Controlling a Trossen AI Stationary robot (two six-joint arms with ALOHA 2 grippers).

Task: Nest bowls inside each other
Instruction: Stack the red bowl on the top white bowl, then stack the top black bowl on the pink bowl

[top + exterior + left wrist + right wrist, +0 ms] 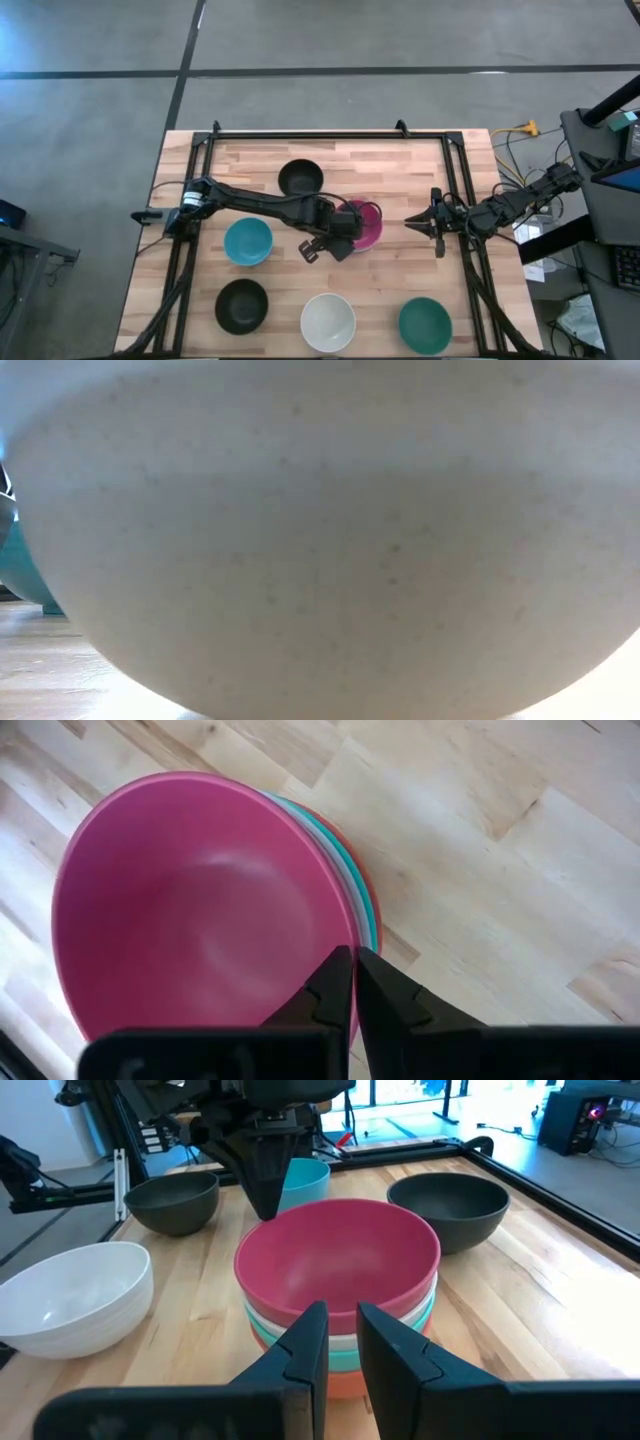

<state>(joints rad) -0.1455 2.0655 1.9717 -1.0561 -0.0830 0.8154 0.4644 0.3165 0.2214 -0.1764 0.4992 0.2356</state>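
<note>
A magenta bowl (368, 222) tops a stack of bowls (340, 1350) at the table's middle, with white, teal and red rims showing below it (368, 905). My left gripper (348, 230) reaches in from the left and is shut on the magenta bowl's rim. My right gripper (412, 222) waits just right of the stack, its fingers (342, 1325) slightly apart with nothing between them. Single bowls rest on their bases around the stack: black (300, 178), light blue (247, 241), black (241, 305), white (328, 322) and dark green (425, 325). My left gripper pinches the magenta bowl's rim (352, 952) between its two fingers, one inside the bowl and one outside, on the side facing the table's left (268, 1218). The fingers slant steeply down from above. The bowl sits nested in the stack, about level.
The white bowl (320, 530) fills the low view, with a teal-coloured bowl (25, 570) beside it. A black frame rail (330, 135) runs round the table. Bare wood lies between the stack and the near row of bowls.
</note>
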